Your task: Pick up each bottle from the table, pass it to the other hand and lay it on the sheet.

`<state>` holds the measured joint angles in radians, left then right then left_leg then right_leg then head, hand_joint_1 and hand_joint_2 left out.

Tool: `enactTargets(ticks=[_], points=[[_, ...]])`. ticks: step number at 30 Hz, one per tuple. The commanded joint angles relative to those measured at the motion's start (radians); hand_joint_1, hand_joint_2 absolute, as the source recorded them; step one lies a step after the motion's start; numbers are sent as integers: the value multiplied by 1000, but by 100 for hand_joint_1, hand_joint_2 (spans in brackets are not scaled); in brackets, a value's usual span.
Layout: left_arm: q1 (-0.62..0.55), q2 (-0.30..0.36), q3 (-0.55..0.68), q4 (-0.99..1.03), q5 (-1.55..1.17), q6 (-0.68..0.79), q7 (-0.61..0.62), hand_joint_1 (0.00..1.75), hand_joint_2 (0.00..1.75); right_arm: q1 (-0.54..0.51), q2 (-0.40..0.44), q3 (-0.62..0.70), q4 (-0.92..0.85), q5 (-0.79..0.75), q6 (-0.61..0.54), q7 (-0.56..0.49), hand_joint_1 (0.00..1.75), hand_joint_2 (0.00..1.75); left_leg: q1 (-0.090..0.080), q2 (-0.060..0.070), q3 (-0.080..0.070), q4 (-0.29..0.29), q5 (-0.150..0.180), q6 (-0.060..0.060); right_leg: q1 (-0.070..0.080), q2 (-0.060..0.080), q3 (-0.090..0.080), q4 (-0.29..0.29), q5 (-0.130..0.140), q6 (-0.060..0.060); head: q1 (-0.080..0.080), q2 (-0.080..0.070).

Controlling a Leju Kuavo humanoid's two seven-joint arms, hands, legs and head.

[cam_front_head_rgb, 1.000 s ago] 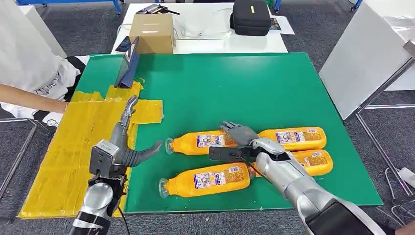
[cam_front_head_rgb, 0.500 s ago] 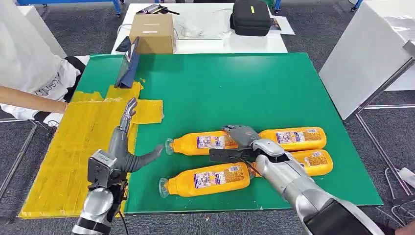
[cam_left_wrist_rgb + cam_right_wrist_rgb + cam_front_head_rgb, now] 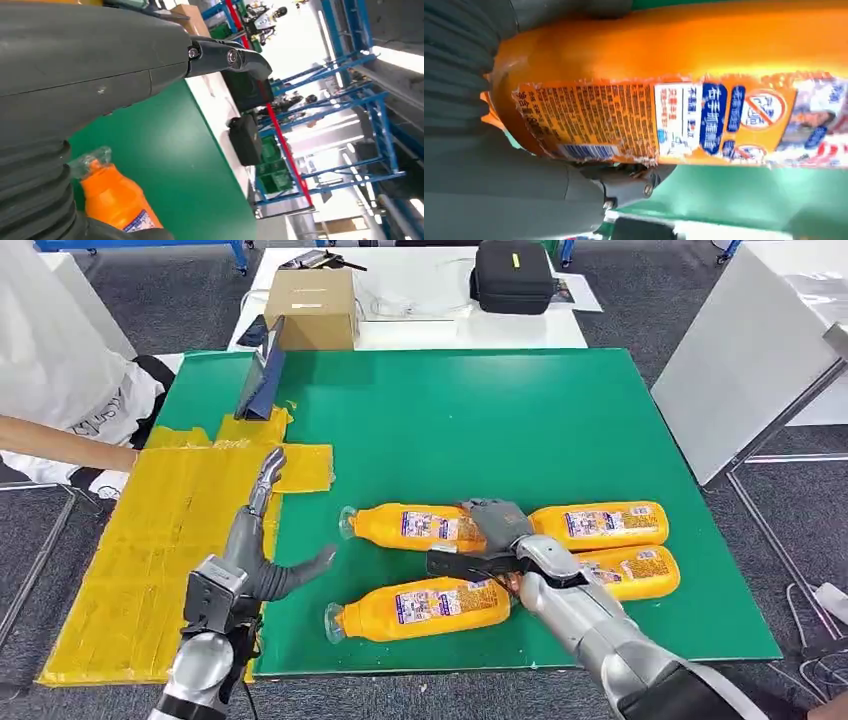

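Right hand (image 3: 497, 523) wraps the base of the far-left bottle (image 3: 412, 527), which lies on the green table (image 3: 450, 420); the right wrist view shows thumb and fingers around its label. Left hand (image 3: 262, 540) hangs open and empty over the edge of the yellow sheet (image 3: 150, 540), at the table's left. Three more bottles lie near: one in front (image 3: 420, 606), two to the right.

Grey carpet floor (image 3: 640, 310) all around. Behind the green table (image 3: 480, 410) sits a white table (image 3: 430, 325) with a cardboard box (image 3: 312, 306) and black case (image 3: 512, 275). White panel (image 3: 740, 360) leans on the right. Blue racking (image 3: 370, 115), bright light.
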<state>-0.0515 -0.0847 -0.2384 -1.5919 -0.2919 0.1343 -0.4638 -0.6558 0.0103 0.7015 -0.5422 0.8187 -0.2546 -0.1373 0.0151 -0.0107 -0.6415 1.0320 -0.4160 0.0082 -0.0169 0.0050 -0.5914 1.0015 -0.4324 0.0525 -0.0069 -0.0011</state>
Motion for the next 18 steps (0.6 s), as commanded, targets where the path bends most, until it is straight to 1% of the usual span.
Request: enactTargets(ticks=[1,2,3,4,5,6,9,10,11,12,14,15,17,18], points=[[4,-26,-22,1,-60,4,52,0,175,297,35,-296,-509,130,-189,11,175,175,1,0,2,-1,-1,0,1,-1,3,-2,-1,-2,0,0],[-2,-28,-23,8,-60,4,54,0,175,325,48,-325,-564,122,-198,-4,175,175,1,0,4,-1,-2,0,1,-2,5,-2,-2,-3,0,0],[-8,-29,-26,14,-60,5,57,0,175,358,67,-363,-628,110,-219,-31,175,175,1,0,2,0,-2,0,1,-1,2,-1,-2,-2,0,0],[-13,-27,-31,20,-60,5,60,0,175,374,81,-389,-661,86,-228,-56,175,175,0,-1,4,-1,-3,0,1,-2,4,-1,-3,-3,0,0],[-20,-26,-36,26,-61,5,62,0,175,389,93,-413,-695,60,-246,-83,175,175,0,-1,0,0,-2,0,1,-2,1,0,-2,-2,0,0],[-27,-24,-43,35,-61,7,62,0,175,412,105,-436,-743,5,-266,-141,175,175,0,-1,-1,0,-1,0,1,-2,0,0,-2,-2,0,0],[-43,-22,-58,56,-71,13,68,0,175,467,127,-461,-844,-95,-296,-231,175,175,0,-2,0,0,-1,1,1,-4,1,0,-3,-2,0,0],[-46,-21,-62,60,-72,18,70,0,175,483,136,-465,-870,-105,-302,-247,175,175,0,-3,-1,0,-1,0,0,-4,0,0,-2,-2,0,0],[-46,-21,-62,59,-72,18,70,0,175,487,140,-461,-872,-104,-302,-246,175,175,0,-3,-2,0,0,0,0,-3,-1,0,-2,-1,0,0],[-46,-21,-62,60,-72,18,70,0,175,491,141,-461,-883,-105,-302,-244,175,175,0,-3,0,-1,-1,1,0,-4,1,-1,-2,-2,0,0],[-46,-21,-62,60,-72,18,70,0,175,491,141,-461,-883,-105,-302,-244,175,175,0,-1,-2,-1,-1,0,0,-2,-1,0,-1,-1,0,0],[-46,-21,-62,60,-72,18,70,0,175,491,141,-461,-883,-105,-302,-244,175,175,0,-2,1,-1,-1,1,0,-3,2,-1,-2,-2,0,0],[-46,-21,-62,60,-72,18,70,0,175,491,141,-461,-883,-105,-302,-244,175,175,0,0,-1,-1,0,0,0,-2,-1,0,-1,-1,0,0],[-45,-19,-62,57,-72,19,70,0,175,488,142,-463,-879,-110,-312,-257,175,175,0,-1,0,-1,-1,0,0,-2,0,-1,-1,-2,0,0]])
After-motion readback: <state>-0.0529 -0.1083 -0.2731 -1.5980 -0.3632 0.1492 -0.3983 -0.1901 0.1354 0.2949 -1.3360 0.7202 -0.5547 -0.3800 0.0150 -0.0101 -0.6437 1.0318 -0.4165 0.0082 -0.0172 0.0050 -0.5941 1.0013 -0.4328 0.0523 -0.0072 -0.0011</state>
